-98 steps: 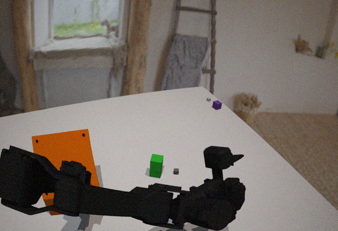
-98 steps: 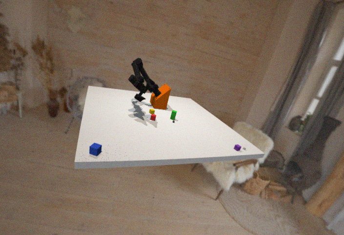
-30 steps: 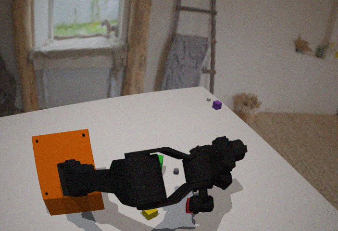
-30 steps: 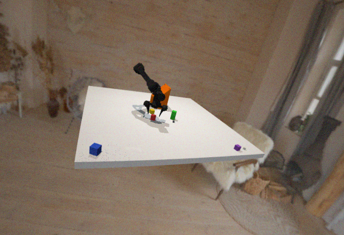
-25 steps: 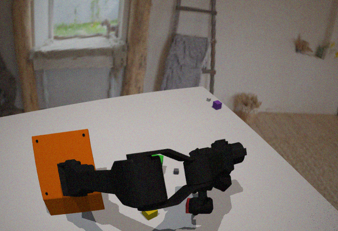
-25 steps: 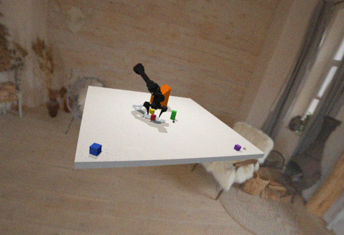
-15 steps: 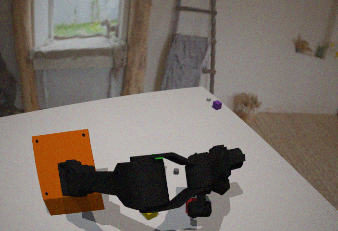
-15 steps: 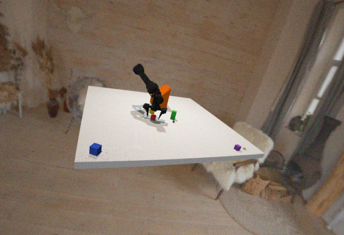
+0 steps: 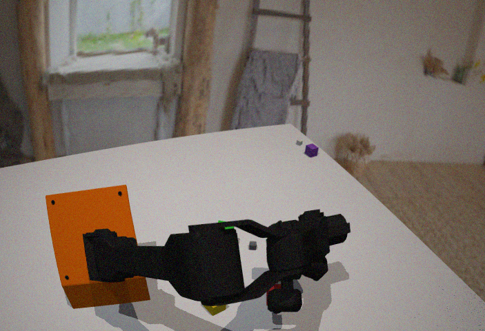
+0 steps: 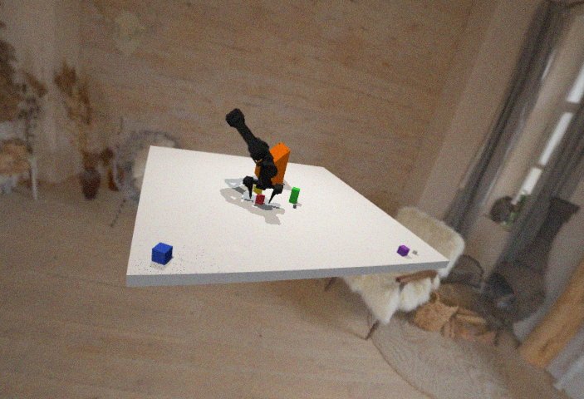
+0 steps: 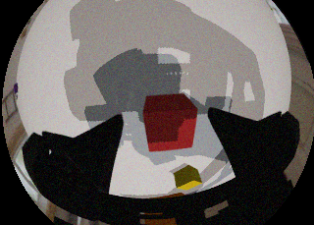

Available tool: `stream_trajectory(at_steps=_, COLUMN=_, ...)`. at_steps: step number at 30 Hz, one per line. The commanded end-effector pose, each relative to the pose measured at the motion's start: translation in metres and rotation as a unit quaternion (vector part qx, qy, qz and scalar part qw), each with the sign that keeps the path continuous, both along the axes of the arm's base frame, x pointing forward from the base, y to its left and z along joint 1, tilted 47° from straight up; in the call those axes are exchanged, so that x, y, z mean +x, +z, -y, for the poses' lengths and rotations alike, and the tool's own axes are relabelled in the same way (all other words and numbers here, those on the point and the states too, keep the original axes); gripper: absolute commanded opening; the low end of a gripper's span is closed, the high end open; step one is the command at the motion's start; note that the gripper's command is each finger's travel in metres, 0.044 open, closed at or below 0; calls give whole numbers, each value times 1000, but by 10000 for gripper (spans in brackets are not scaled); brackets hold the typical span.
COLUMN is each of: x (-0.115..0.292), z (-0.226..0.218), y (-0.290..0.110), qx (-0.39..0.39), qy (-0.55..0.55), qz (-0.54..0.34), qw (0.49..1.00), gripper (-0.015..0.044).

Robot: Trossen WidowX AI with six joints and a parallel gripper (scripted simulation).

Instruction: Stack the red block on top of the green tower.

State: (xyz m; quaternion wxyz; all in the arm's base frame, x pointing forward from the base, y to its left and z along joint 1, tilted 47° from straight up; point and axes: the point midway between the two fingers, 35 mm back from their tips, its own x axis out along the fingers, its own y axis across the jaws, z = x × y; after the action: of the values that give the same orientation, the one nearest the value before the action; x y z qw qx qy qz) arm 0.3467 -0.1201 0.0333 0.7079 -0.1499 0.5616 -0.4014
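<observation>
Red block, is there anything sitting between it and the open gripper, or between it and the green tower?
Nothing visible does. The open gripper straddles the red block on the table. The yellow block lies behind it, and the small grey cube sits beside the green tower, off the direct line.

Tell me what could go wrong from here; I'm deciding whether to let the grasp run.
The open gripper straddles the red block; an off-centre close might push it away. The yellow block sits close behind, so a finger could nudge it. The green tower stands nearby, so a low carry could topple it.
</observation>
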Motion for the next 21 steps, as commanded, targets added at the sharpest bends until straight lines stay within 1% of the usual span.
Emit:
stream_trajectory(at_steps=1, x=0, z=1, y=-1, qx=0, qy=1, qz=-2, qw=1000, gripper=440)
stream_trajectory(at_steps=2, x=0, z=0, y=0, qx=0, qy=1, qz=-2, qw=1000, gripper=440)
stream_trajectory(at_steps=13, x=0, z=0, y=0, qx=0, qy=1, qz=-2, qw=1000, gripper=151)
stream_trajectory(at_steps=19, x=0, z=0, y=0, qx=0, qy=1, qz=-2, qw=1000, gripper=111)
stream_trajectory(at_steps=21, x=0, z=-2, y=2, qx=0, qy=1, qz=-2, qw=1000, gripper=59)
